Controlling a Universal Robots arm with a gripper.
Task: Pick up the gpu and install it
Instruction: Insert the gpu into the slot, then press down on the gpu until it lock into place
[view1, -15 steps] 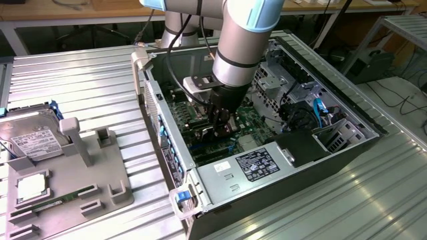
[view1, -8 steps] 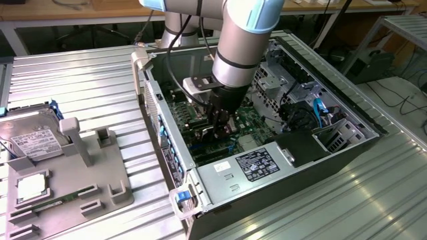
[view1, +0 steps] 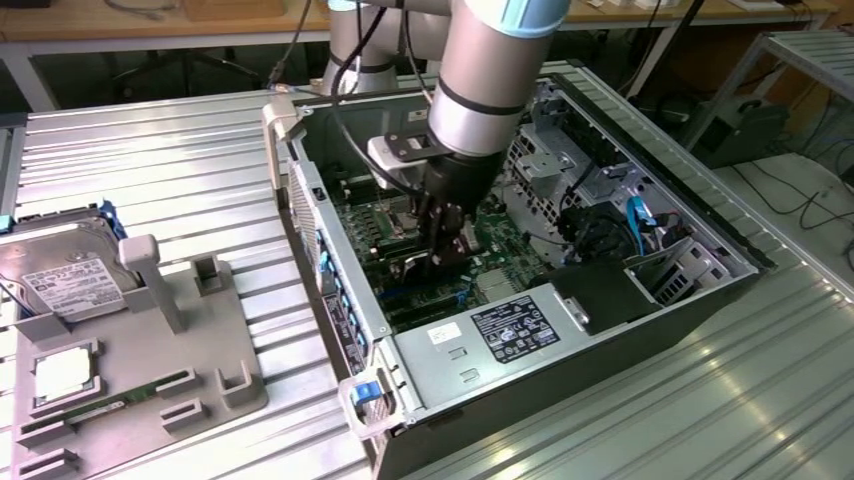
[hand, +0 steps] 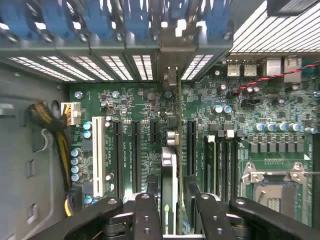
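Centrally, an open computer case (view1: 694, 215) lies on its side on a ribbed metal table (view1: 160, 170). Inside it sit a green motherboard (view1: 387, 225), a power supply (view1: 514, 330) with a white label at the 6 o'clock end in the exterior view, drive cages toward 2 o'clock, and a bundle of yellow and black cables (hand: 57, 130) along one case wall. At 9 o'clock from the case in the exterior view, a grey fixture tray (view1: 200, 350) carries a hard drive (view1: 60, 275) standing in a blue-edged cradle, a square chip (view1: 60, 375) and a narrow green RAM stick (view1: 114, 405) in separate recesses.

The arm reaches down into the case, its gripper (view1: 447, 245) just above the motherboard. The gpu (hand: 170, 175) stands on edge between the fingers (hand: 145, 215), seen edge-on in the wrist view, its metal bracket end (hand: 170, 75) reaching toward the slotted rear panel at 12 o'clock. It lines up with the row of black expansion slots (hand: 135, 155), between two of them; whether it is seated cannot be told. The jaws stand partly apart, one finger on each side of the card and close against it; whether they press it cannot be told.
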